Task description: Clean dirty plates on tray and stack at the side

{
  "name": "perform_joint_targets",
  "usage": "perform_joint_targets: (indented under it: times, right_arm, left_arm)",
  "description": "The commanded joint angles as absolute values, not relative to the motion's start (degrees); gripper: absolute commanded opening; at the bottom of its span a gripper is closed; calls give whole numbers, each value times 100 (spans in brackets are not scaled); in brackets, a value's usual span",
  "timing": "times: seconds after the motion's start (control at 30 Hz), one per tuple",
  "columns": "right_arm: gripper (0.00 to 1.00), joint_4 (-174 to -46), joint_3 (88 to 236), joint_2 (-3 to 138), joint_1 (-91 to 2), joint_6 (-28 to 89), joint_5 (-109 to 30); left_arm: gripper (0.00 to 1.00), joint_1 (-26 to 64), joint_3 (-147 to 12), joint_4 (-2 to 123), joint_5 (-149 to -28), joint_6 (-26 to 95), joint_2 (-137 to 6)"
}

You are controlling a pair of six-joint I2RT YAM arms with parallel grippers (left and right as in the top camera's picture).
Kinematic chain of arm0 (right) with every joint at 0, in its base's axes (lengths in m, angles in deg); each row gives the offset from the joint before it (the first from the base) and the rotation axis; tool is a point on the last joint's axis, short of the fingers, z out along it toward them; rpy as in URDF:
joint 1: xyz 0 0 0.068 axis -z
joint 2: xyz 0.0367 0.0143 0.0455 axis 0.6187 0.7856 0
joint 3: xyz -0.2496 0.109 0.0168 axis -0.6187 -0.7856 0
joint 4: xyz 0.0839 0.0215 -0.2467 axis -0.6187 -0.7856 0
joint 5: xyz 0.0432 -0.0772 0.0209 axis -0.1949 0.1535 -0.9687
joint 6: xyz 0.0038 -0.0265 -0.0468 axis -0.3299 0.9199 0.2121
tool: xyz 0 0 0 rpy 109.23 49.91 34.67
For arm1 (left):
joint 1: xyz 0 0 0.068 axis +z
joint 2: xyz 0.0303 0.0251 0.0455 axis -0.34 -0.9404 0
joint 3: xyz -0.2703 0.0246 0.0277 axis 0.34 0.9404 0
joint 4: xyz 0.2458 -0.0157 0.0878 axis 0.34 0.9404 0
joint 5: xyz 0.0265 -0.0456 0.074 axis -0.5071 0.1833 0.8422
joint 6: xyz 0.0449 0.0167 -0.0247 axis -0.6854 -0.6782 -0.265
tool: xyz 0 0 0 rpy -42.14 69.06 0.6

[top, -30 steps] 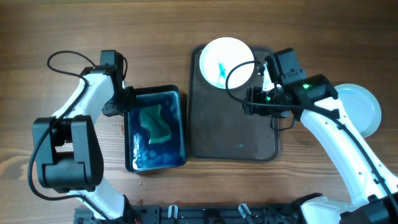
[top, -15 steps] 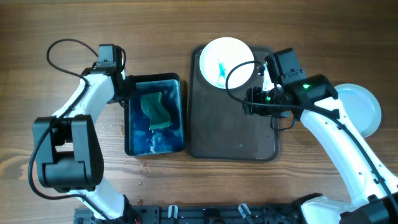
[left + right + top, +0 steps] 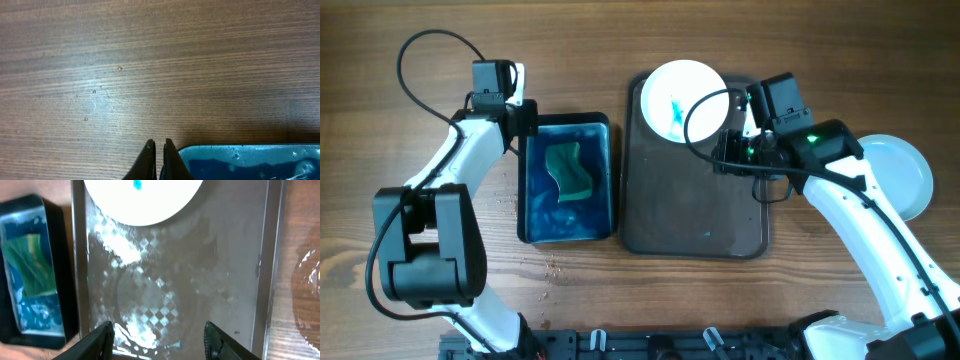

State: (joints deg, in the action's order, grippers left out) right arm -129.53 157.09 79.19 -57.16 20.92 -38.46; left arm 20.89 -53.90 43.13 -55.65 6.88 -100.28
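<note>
Plate [image 3: 682, 88], white with a blue smear [image 3: 674, 108], sits in the tray [image 3: 695, 215] at its 11 o'clock corner, rim close to the tray's top and left walls. The tray is dark, and its floor is wet and glossy with whitish patches in the right wrist view [image 3: 165, 295]. That view catches only the plate's lower part at 12 o'clock [image 3: 145, 202], with a bit of smear [image 3: 137, 185].

Second plate [image 3: 905, 175], pale with no marks visible, lies on the table [image 3: 800, 40] at 3 o'clock of the tray, well apart from the dirty one and partly under the right arm.

Bin [image 3: 528, 200], dark with blue water, stands just beside the tray at its 9 o'clock. A green sponge [image 3: 570, 173] lies inside, toward the bin's upper half. The right wrist view shows both at its left edge: bin [image 3: 67, 280], sponge [image 3: 32, 265].

Left gripper [image 3: 520, 118] is at the bin's 11 o'clock corner. In the left wrist view its gripper [image 3: 158, 160] has fingers nearly together with a thin slit between, right next to the bin corner [image 3: 240, 150]. Cannot tell if the rim is pinched. The rest of that view is bare wood with a few specks.

Right gripper [image 3: 728, 160] is over the tray at about 4 o'clock of the plate, not touching it. In the right wrist view the gripper [image 3: 160, 342] has its fingers [image 3: 105, 340] spread wide apart, nothing between them, tray floor below.
</note>
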Motion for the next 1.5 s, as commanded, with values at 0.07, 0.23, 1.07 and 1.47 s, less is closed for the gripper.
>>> perform_joint_targets:
  times: [0.07, 0.23, 1.07, 1.47]
  right_arm:
    - [58, -12761, 15695, 7941, -5701, 1996, -3673]
    - [59, -12737, 15695, 7943, -5701, 2012, -3610]
    - [59, -12754, 15695, 7943, -5701, 1996, -3617]
    - [59, -12730, 15695, 7943, -5701, 1887, -3612]
  left_arm:
    - [4, 2100, -5364, 4029, -5465, 140, -10098]
    - [24, 2105, -5364, 4650, -5465, 546, -10041]
    - [4, 2148, -4758, 5008, -5445, 1031, -9997]
    - [4, 2148, -4760, 4016, -5445, 743, -9995]
